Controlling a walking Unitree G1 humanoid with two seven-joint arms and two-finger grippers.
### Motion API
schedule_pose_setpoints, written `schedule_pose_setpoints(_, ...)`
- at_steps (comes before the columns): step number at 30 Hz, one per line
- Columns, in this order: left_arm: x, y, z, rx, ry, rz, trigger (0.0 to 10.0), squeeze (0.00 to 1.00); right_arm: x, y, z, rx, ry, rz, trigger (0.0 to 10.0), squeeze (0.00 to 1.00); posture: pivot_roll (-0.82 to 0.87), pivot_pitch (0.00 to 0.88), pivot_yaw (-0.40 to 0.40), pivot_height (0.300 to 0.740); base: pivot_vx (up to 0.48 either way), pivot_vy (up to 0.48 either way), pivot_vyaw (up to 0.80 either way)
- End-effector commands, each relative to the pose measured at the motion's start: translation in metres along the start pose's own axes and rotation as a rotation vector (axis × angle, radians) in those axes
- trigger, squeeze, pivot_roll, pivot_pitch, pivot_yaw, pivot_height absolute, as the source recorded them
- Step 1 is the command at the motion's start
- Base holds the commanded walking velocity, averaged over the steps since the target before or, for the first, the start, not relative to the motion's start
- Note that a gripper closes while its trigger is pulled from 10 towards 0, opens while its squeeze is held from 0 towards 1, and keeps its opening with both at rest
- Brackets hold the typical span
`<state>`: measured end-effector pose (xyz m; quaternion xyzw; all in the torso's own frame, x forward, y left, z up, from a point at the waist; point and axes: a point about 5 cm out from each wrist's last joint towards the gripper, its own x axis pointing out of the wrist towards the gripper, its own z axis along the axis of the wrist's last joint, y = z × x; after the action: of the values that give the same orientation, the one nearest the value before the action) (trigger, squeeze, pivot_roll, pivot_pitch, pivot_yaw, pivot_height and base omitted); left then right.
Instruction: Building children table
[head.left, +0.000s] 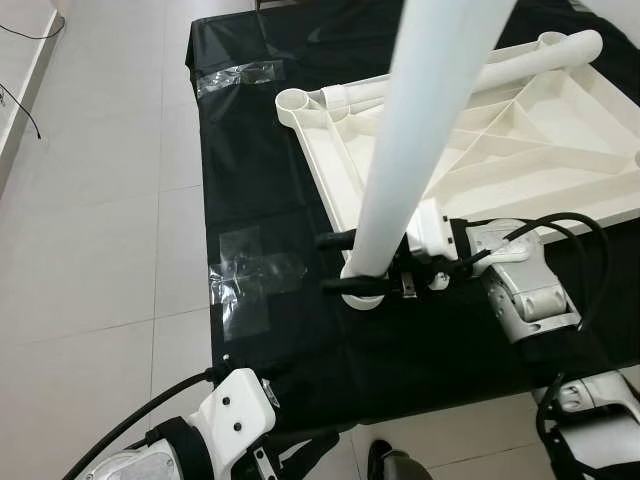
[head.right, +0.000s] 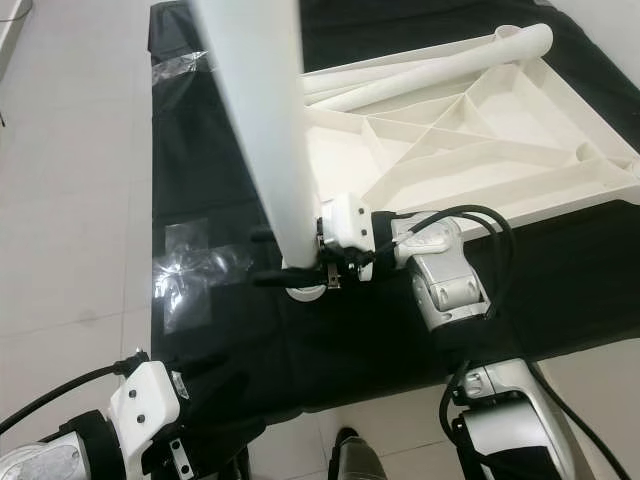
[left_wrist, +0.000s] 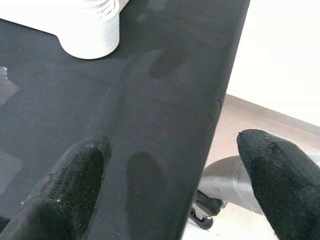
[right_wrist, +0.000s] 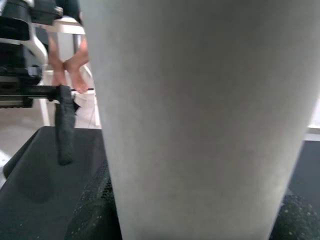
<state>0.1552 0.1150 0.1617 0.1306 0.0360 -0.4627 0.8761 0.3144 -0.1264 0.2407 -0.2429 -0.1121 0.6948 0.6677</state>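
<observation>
The white table top (head.left: 335, 190) lies upside down on a black cloth (head.left: 260, 170). One white leg (head.left: 420, 130) stands upright in the near corner socket (head.left: 365, 298). My right gripper (head.left: 345, 263) is shut on this leg just above the socket, one black finger on each side. In the right wrist view the leg (right_wrist: 200, 115) stands between the fingers (right_wrist: 95, 210). A second white leg (head.left: 520, 62) lies across the far side of the table top. The far left socket (head.left: 293, 102) holds nothing. My left gripper (left_wrist: 172, 195) hangs open over the cloth's near edge.
Clear tape patches (head.left: 250, 265) stick to the cloth left of the table top. Pale tiled floor (head.left: 90, 200) runs along the left, with a thin cable (head.left: 25, 100) by the wall. A person's bare feet (right_wrist: 70, 65) stand beyond the cloth.
</observation>
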Motion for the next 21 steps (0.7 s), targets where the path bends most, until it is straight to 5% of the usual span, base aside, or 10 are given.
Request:
schedule_pose_setpoints(1, 0.001, -0.003, -0.004, -0.014, 0.006, -0.004, 10.0, 0.00, 0.010, 0.016, -0.025, 0.134, 0.049, 0.081, 10.0, 0.00, 0.14, 0.353, 0.015, 0.740, 0.000, 0.000, 0.00)
schedule_pose_setpoints(10, 0.003, -0.003, -0.004, -0.013, 0.002, 0.005, 10.0, 0.00, 0.011, 0.005, -0.027, 0.246, -0.067, -0.063, 10.0, 0.00, 0.13, 0.356, 0.007, 0.740, 0.000, 0.000, 0.00)
schedule_pose_setpoints(21, 0.004, -0.002, -0.004, -0.013, 0.000, 0.005, 10.0, 0.00, 0.011, 0.025, -0.042, 0.339, -0.055, -0.224, 10.0, 0.00, 0.12, 0.360, 0.006, 0.740, 0.000, 0.000, 0.00)
